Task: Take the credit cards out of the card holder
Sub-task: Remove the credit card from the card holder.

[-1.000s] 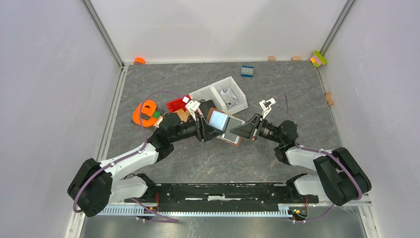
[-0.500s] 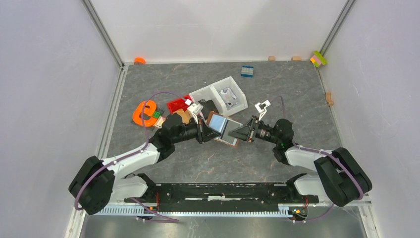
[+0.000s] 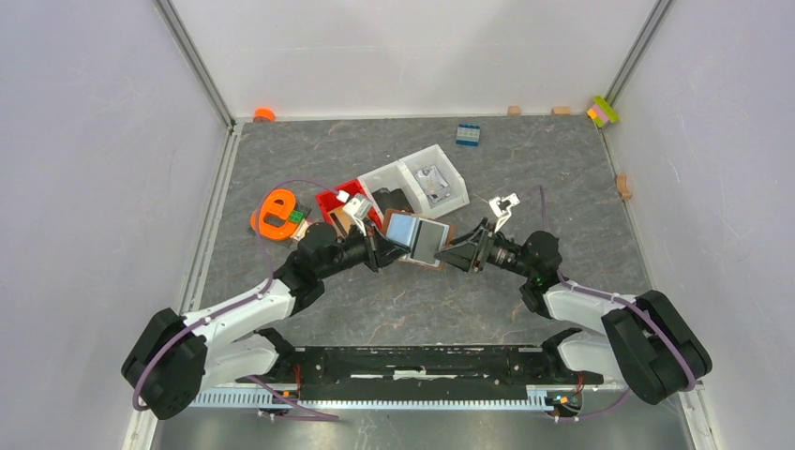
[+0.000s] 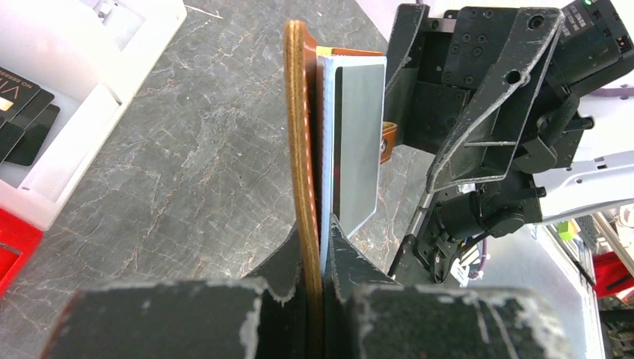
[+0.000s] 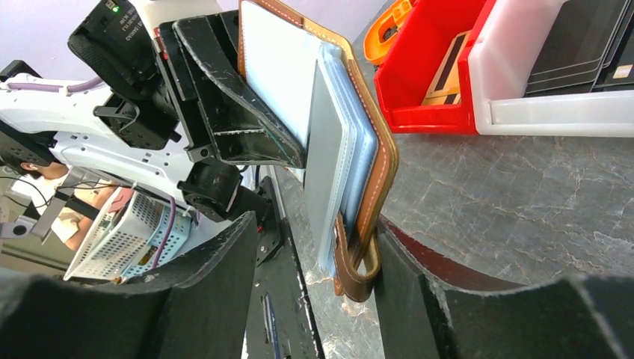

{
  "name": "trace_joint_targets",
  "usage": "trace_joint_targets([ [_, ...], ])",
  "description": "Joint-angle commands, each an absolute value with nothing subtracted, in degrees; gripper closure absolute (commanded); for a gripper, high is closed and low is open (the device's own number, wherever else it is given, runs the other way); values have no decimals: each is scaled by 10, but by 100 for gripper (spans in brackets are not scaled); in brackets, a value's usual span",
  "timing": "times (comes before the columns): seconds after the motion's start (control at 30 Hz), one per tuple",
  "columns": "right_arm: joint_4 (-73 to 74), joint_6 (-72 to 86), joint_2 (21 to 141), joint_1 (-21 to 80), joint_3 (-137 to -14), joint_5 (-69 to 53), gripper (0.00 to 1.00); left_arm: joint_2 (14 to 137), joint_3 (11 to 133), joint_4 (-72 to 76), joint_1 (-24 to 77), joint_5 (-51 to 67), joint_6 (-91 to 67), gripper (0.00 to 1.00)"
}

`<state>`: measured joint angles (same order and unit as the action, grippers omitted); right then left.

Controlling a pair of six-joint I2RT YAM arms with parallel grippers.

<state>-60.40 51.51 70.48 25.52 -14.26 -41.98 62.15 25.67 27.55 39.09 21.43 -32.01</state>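
The brown card holder (image 4: 299, 112) is held open, inside up, above the table between both arms. My left gripper (image 4: 323, 224) is shut on its near end, pinching the leather and a pale blue layer. A grey credit card (image 4: 357, 134) sits in a clear sleeve of it and shows from above as a pale rectangle (image 3: 417, 236). The holder's strap tab (image 5: 351, 277) hangs between the fingers of my open right gripper (image 5: 318, 299); the right finger (image 5: 463, 314) lies against the holder and the left finger (image 5: 194, 299) stands apart. An orange-tan edge peeks out at the holder's top (image 4: 351, 52).
Just behind the holder stand a red bin (image 3: 336, 199) and a white bin (image 3: 412, 178) that holds black cards. An orange object (image 3: 277, 211) lies to the left. A blue brick (image 3: 468, 133) sits further back. Small blocks line the back and right walls.
My left gripper has shut on the holder's end and my right gripper has opened off the strap end. The holder has shifted a little left and back.
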Motion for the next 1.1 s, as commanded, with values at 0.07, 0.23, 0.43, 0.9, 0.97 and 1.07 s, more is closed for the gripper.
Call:
trace_joint_targets([
  [0.07, -669, 507, 692, 259, -130, -400, 47, 602, 246, 333, 390, 194, -339, 98],
  [0.23, -719, 533, 716, 259, -128, -409, 67, 603, 244, 345, 389, 201, -349, 98],
  [0.43, -744, 548, 733, 259, -128, -416, 75, 606, 243, 360, 389, 214, -357, 98],
  [0.9, -786, 580, 749, 263, -131, -430, 95, 671, 258, 453, 389, 340, -401, 98],
  [0.97, -790, 586, 756, 263, -132, -431, 97, 670, 256, 470, 389, 354, -407, 98],
  [1.07, -773, 584, 764, 263, -136, -431, 91, 653, 246, 486, 389, 357, -407, 98],
])
